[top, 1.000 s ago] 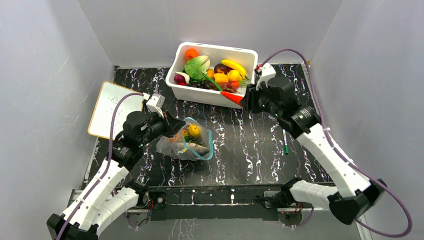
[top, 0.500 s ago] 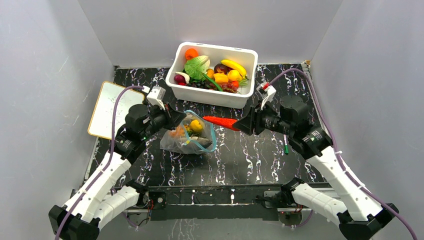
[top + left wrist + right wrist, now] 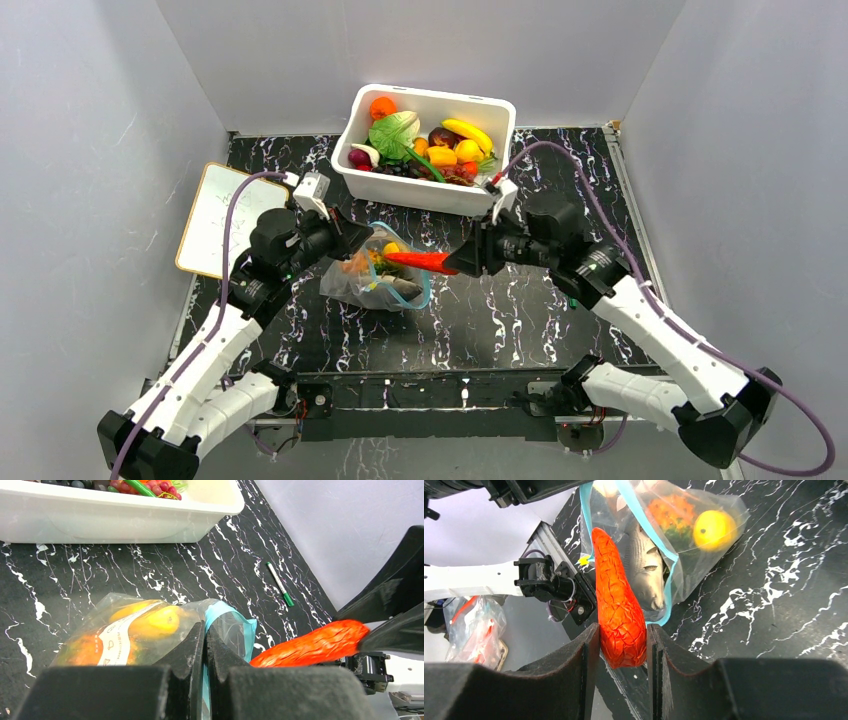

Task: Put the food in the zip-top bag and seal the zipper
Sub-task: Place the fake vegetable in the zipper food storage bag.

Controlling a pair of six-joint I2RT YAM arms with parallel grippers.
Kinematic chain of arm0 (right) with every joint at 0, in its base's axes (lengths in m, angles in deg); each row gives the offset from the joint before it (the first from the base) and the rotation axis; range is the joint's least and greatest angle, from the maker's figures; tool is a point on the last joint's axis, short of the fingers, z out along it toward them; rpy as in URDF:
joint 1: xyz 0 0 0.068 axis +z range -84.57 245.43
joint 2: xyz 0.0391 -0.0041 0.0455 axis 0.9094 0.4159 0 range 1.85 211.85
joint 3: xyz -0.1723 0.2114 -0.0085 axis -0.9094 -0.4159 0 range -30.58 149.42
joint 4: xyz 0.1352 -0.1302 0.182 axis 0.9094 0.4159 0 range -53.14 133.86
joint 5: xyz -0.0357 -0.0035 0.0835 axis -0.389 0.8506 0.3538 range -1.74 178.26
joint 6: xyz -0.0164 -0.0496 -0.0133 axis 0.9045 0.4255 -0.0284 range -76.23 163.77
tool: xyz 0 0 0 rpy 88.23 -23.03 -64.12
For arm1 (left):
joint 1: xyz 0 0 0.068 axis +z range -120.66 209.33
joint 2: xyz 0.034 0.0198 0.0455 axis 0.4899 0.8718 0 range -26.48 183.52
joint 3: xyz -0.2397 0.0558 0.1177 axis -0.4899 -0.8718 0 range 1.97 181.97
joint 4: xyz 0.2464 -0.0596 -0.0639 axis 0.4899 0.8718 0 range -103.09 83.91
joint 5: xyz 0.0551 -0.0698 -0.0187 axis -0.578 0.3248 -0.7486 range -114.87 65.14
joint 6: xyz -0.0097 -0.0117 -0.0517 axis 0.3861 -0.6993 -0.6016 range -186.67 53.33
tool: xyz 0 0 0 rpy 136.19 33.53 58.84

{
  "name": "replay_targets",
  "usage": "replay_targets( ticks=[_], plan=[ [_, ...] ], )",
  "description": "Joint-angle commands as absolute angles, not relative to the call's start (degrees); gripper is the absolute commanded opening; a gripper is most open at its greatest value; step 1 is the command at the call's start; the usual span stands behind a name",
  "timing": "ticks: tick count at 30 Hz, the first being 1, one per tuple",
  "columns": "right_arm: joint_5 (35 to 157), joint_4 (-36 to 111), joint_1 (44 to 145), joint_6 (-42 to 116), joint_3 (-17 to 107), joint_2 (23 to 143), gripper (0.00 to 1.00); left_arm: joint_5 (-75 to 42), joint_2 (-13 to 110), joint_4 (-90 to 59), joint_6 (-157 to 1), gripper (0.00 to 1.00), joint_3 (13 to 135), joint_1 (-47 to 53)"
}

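The clear zip-top bag (image 3: 372,285) lies left of centre on the black marble table, its mouth facing right. Its teal zipper (image 3: 221,616) is pinched in my shut left gripper (image 3: 205,628), which holds the mouth's upper edge up. Inside the bag are a yellow fruit (image 3: 715,529), an orange piece (image 3: 670,509) and a grey fish (image 3: 647,566). My right gripper (image 3: 623,630) is shut on the thick end of a long red-orange toy vegetable (image 3: 415,262). Its pointed tip sits at the bag's open mouth (image 3: 596,535).
A white tub (image 3: 428,192) of more toy food stands at the back centre. A whiteboard (image 3: 213,222) lies at the left edge. A green pen (image 3: 571,288) lies on the table behind my right arm.
My right arm has swung left from the tub, carrying the red-orange vegetable to the bag's mouth. My left gripper raised the bag's edge a little early on, then held still.
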State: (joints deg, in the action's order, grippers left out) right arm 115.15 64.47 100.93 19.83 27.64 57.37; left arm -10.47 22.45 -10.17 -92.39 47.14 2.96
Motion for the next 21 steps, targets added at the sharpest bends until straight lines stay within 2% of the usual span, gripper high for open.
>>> replay_targets(
  ticks=[1, 6, 18, 21],
  plan=[
    [109.1, 59.7, 106.8, 17.6, 28.2, 60.0, 0.25, -8.9, 20.6, -13.6, -93.5, 0.0, 47.5, 2.8],
    [101.3, 58.9, 113.0, 16.4, 30.0, 64.9, 0.24, -8.5, 19.4, -14.4, -95.4, 0.0, 46.4, 2.8],
    [95.8, 48.8, 119.4, 17.0, 34.3, 77.2, 0.23, -7.0, 17.1, -17.1, -100.1, 0.0, 44.1, 2.8],
    [95.5, 44.3, 120.5, 17.1, 33.7, 80.3, 0.25, -6.8, 17.0, -17.5, -100.9, 0.0, 43.6, 2.8]
  ],
)
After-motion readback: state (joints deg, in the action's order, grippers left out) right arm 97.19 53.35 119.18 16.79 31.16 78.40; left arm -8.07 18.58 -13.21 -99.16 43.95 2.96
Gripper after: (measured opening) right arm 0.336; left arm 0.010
